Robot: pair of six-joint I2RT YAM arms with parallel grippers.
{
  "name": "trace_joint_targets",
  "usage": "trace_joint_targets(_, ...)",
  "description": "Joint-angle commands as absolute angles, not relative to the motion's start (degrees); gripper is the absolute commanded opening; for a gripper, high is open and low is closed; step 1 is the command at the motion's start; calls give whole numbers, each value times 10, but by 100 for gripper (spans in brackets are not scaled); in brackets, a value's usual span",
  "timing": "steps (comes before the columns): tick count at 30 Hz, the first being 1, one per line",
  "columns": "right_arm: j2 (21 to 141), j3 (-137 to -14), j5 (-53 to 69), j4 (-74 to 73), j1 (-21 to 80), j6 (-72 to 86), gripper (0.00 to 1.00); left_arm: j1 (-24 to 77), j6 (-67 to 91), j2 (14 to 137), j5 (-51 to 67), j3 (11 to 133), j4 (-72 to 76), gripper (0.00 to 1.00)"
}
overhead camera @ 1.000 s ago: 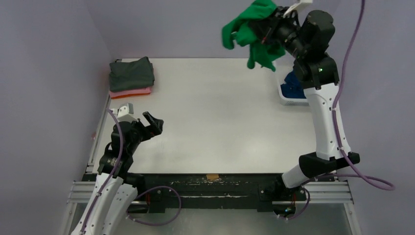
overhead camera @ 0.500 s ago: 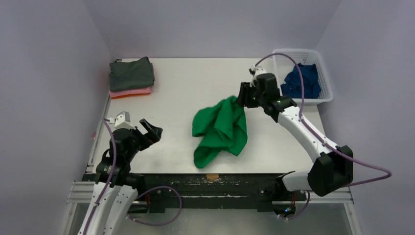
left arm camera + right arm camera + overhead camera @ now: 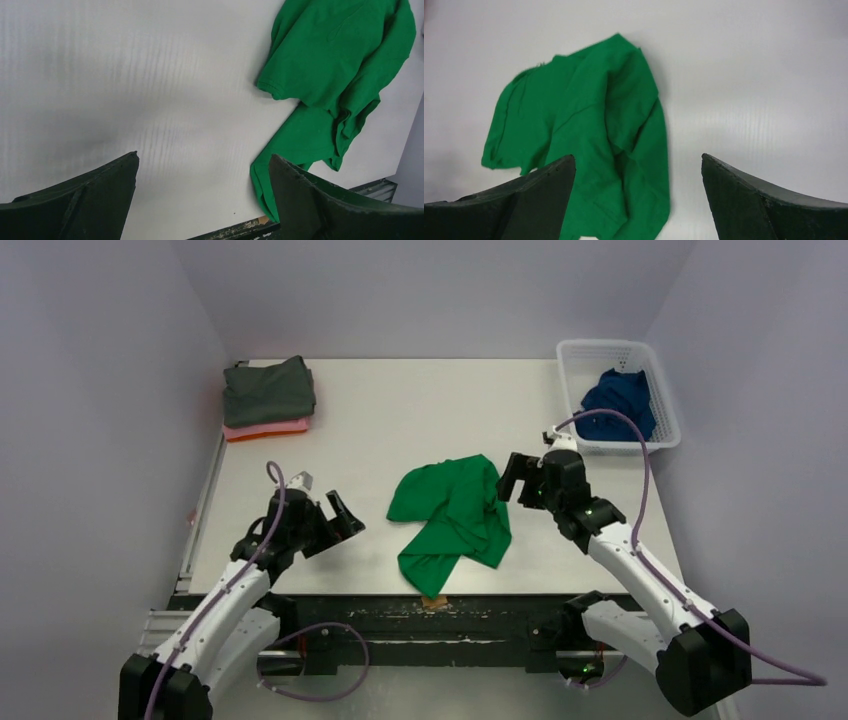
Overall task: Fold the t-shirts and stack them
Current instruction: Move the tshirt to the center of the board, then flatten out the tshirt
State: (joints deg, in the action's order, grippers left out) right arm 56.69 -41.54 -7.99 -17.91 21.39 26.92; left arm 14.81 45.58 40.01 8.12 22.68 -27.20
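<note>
Your right gripper [image 3: 512, 478] has its fingers spread wide and holds nothing. It hangs just at the upper right edge of the green t-shirt [image 3: 450, 515], and on its wrist camera the cloth lies below the gap between the fingers. Your left gripper [image 3: 340, 522] is spread just as wide and is also empty. It sits low over the front left of the table [image 3: 400, 405], near the shirt's left side but apart from it.

The green t-shirt lies crumpled and unfolded on the middle of the white table, toward the front. One sleeve points left, and its lower end nearly reaches the front edge.

In the far right corner stands the white basket [image 3: 600, 344], with a blue t-shirt [image 3: 620, 400] bunched inside it. In the far left corner a folded dark grey t-shirt [image 3: 268, 390] rests on a folded pink t-shirt [image 3: 270, 427].
</note>
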Motion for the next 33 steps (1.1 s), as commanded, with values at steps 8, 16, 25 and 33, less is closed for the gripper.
trace_joint_targets(8, 585, -292, 42, -106, 275, 356, 85, 279, 437, 711, 66, 361, -83, 82)
trace_joint_targets(16, 621, -288, 35, -79, 320, 363, 80, 323, 428, 875, 65, 457, -78, 65)
trace_joint_targets(25, 638, -283, 34, -86, 345, 369, 77, 330, 427, 966, 71, 516, -83, 0)
trace_joint_targets(33, 561, -292, -95, -198, 345, 404, 80, 330, 422, 842, -15, 436, -80, 0)
